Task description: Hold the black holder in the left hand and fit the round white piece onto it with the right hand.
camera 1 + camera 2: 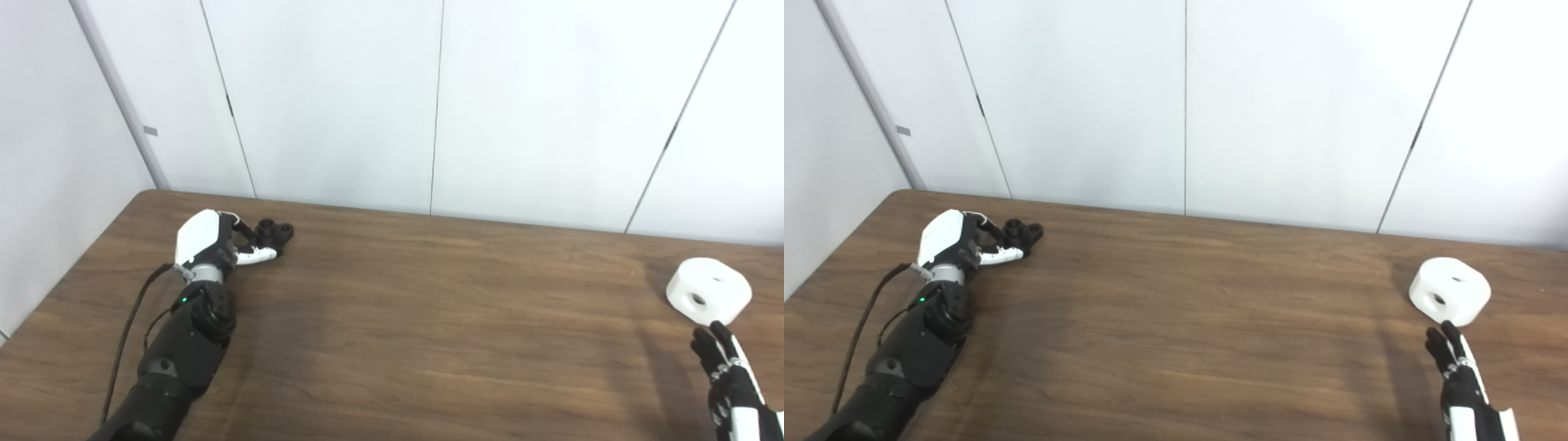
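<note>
Black holder (pixel 274 232) lies on the wooden table (pixel 404 318) in the left eye view, close to the table's far left corner, a small dark piece with round sockets on top. Left hand (pixel 211 242) is right against it on the near-left side: the white-tipped fingers (pixel 260 255) curl round its near edge, touching it, while the holder rests on the table. Whether the hand has truly clamped it cannot be told. Round white piece (pixel 708 290), with holes in its top and side, sits well apart at the table's right edge. Right hand (pixel 732 380) is just on the near side of it, fingers straight and held up, the tips near the piece's front rim, holding nothing

From the right eye view the holder (pixel 1024 231) again sits by the far left corner of the table (pixel 1176 331), the left hand (pixel 955 245) cupped against it. Toward the right edge the white piece (pixel 1450 298) rests flat, and the right hand (pixel 1461 383) stands just short of it, fingers extended, no strip of table showing between the foremost fingertip and piece
</note>
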Robot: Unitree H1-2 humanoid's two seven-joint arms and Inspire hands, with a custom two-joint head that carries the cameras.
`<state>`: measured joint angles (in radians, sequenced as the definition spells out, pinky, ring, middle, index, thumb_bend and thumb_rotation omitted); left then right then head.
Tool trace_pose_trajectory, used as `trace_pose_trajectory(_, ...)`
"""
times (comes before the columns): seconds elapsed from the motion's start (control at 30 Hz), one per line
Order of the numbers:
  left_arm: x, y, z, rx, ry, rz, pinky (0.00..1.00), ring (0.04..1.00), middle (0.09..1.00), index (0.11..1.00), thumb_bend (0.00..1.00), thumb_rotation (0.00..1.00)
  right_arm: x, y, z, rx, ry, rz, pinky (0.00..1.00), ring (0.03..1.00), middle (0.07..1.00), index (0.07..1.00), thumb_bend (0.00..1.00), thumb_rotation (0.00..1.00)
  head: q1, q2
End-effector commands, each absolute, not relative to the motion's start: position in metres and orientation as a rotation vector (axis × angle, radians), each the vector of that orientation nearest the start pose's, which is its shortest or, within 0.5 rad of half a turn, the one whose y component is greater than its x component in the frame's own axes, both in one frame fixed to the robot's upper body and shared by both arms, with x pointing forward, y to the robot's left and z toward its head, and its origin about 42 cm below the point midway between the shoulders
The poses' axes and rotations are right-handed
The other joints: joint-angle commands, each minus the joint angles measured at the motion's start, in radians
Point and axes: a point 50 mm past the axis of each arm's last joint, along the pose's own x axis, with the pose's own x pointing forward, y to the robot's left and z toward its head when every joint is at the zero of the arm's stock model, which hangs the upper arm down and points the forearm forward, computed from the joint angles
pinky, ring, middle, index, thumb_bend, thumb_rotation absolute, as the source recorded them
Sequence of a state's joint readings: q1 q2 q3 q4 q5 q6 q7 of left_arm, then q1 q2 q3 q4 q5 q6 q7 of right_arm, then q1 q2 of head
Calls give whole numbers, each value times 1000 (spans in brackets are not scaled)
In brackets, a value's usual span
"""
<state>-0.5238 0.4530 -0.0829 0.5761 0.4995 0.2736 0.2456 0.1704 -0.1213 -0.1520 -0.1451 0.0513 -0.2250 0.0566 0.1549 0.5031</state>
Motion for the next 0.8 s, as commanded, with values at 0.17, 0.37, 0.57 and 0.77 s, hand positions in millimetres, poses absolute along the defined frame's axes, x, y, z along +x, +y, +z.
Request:
trace_pose_trajectory(0.17,435,369,172,990,125,292,810,855,744,484,523,50,207,-278,91,-56,-124,-121,1000,928,918,945,543,1000,-5,2)
trace_pose_trajectory(0.37,422,349,169,970,82,213,786,840,737,484,523,49,207,-277,91,-64,-125,-128,1000,925,910,933,551,999,-15,7)
trace_pose_trajectory(0.57,406,325,166,950,34,120,786,852,754,484,522,47,207,-277,91,-56,-127,-122,1000,930,916,941,529,1000,-30,11)
trace_pose_trajectory(0.77,389,297,165,901,3,4,799,863,769,484,520,46,207,-274,92,-66,-131,-127,995,917,910,938,503,1000,-55,18)
